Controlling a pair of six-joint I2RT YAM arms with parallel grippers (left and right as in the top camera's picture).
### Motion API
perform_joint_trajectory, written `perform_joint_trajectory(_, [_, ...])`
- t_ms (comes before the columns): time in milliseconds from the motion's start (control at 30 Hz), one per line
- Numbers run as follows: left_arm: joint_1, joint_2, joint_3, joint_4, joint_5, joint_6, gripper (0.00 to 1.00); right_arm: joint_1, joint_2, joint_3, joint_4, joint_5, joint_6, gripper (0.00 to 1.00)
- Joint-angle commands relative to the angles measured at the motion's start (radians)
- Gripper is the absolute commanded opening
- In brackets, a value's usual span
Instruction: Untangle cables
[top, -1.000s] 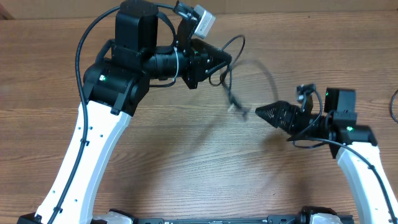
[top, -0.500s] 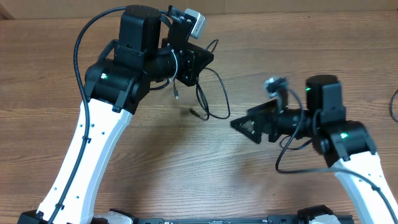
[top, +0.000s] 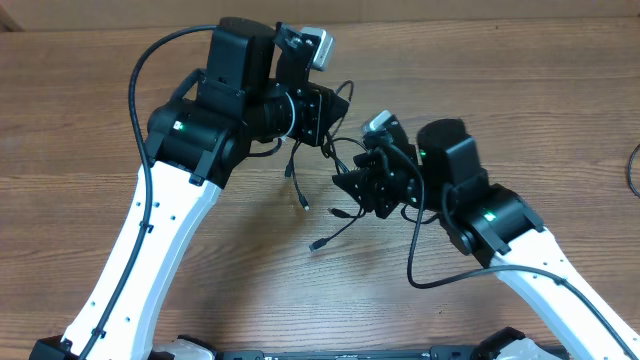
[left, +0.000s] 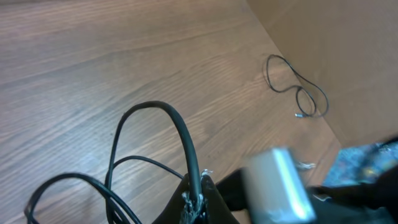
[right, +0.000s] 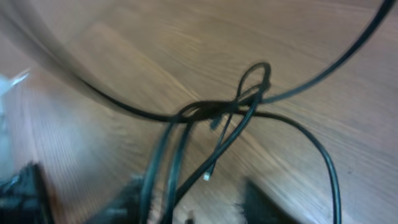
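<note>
Right arm (top: 490, 215) swung in beside cables (right: 214, 111) pinched by left jaws; right jaws unclear.

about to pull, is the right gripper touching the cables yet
Cannot tell. In the right wrist view the cables run between the blurred fingers of the right gripper, but neither contact nor gap shows plainly.

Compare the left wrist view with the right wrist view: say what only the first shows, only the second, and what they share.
Left wrist only: a loose cable lying alone far across the table, near a brown wall, and a blurred grey object close by. Right wrist only: the cables knotted together, a small loop sticking out of the knot, a plug tip beneath it. Both: black cable loops over the wooden table.
</note>
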Motion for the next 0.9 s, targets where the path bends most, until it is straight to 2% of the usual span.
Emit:
perform_joint_trajectory(0, [-0.004,-0.002,0.008,0.006,0.019,-0.021,0.04,0.006,0.033,0.023,-0.011,0.083,0.009,0.08])
perform_joint_trajectory(33, [0.002,-0.002,0.008,0.007,0.006,-0.021,0.04,0.006,0.033,0.023,-0.025,0.091,0.023,0.04])
perform_joint_trajectory(100, [0.030,-0.005,0.008,0.004,-0.040,-0.021,0.04,-0.003,0.029,0.024,-0.083,0.207,0.101,0.04])
perform_joint_trajectory(233, [0.117,-0.014,0.008,-0.021,-0.087,-0.021,0.04,-0.076,0.011,0.024,-0.236,0.571,0.349,0.04])
perform_joint_trajectory(333, [0.196,-0.024,0.008,-0.055,-0.088,-0.021,0.04,-0.168,-0.003,0.024,-0.342,0.698,0.449,0.04])
perform_joint_trajectory(500, [0.346,-0.028,0.008,-0.114,-0.111,-0.019,0.04,-0.367,-0.003,0.023,-0.414,0.686,0.501,0.04])
perform_joint_trajectory(733, [0.503,-0.028,0.008,-0.149,-0.152,-0.018,0.04,-0.557,0.008,0.023,-0.438,0.668,0.528,0.04])
perform_joint_trajectory(867, [0.533,-0.028,0.008,-0.164,-0.170,-0.021,0.04,-0.639,0.024,0.023,-0.455,0.612,0.555,0.04])
